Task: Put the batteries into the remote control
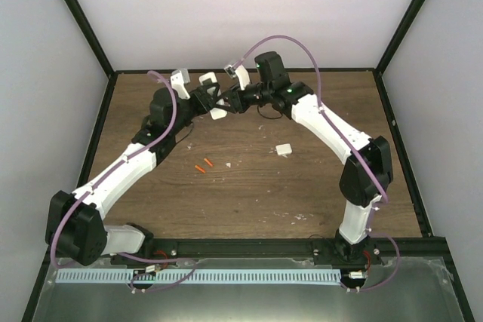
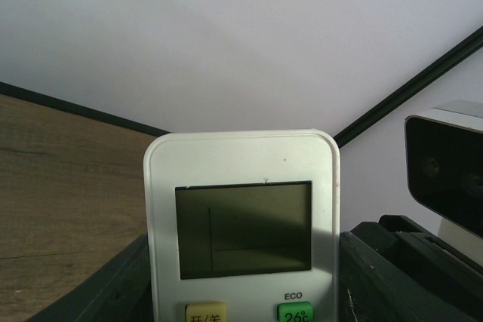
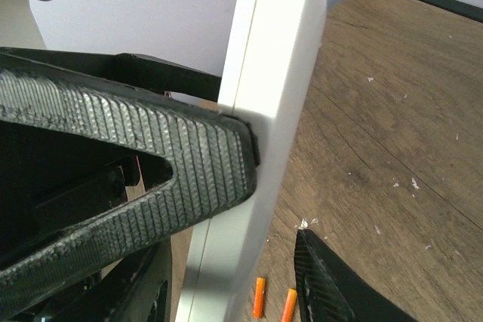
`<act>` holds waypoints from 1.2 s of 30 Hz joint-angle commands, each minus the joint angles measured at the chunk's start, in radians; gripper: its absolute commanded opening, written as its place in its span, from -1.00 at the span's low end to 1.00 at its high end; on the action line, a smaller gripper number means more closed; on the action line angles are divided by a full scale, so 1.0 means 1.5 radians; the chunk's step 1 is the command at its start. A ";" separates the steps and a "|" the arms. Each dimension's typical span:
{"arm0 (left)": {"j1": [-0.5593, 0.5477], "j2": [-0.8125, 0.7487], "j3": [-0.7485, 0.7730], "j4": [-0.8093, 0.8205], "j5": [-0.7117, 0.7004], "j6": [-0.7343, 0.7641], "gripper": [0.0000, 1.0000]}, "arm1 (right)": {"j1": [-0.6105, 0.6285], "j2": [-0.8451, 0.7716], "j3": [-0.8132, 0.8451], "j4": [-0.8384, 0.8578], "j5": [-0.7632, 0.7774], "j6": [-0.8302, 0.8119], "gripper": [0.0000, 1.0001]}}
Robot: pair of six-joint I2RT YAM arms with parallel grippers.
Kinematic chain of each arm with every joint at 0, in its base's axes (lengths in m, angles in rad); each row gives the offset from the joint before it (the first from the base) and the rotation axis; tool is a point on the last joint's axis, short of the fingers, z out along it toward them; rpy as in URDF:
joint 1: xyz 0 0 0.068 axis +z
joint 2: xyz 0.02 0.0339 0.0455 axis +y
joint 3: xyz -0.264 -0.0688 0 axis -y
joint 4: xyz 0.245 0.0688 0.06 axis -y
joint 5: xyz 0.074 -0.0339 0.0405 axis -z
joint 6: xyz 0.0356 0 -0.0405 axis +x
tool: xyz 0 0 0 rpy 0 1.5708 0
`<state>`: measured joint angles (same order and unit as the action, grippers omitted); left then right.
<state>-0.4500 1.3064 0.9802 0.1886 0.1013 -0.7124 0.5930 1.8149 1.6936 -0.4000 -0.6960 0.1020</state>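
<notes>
The white remote control (image 2: 241,216) is held up over the table with its display facing the left wrist camera, and my left gripper (image 2: 243,237) is shut on its sides. In the top view the remote control (image 1: 218,114) hangs at the back middle, where both arms meet. My right gripper (image 3: 275,195) straddles the remote control (image 3: 272,73). One ribbed finger (image 3: 189,164) of my left gripper presses its narrow side, while one right fingertip (image 3: 317,269) stands apart from it. Two orange-red batteries (image 1: 204,165) lie side by side on the wood below, also showing in the right wrist view (image 3: 259,297).
A small white square cover piece (image 1: 283,149) lies on the wooden table right of centre, with white crumbs scattered around it. The right wrist camera housing (image 2: 445,179) sits close beside the remote. Black frame posts and white walls border the table.
</notes>
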 commanded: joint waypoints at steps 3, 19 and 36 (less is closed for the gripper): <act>-0.009 0.001 0.031 -0.002 -0.029 0.029 -0.60 | 0.010 0.014 0.045 -0.027 -0.006 -0.001 -0.30; -0.024 0.015 0.051 -0.033 -0.046 0.066 -0.43 | 0.015 0.044 0.086 -0.051 0.010 0.008 -0.75; -0.019 -0.024 0.047 -0.080 -0.128 0.053 1.00 | 0.015 0.031 0.070 -0.077 0.125 -0.026 -0.95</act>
<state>-0.4828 1.3186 1.0210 0.1184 -0.0116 -0.6209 0.6106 1.8767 1.7741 -0.4976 -0.5827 0.1066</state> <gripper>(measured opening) 0.995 0.107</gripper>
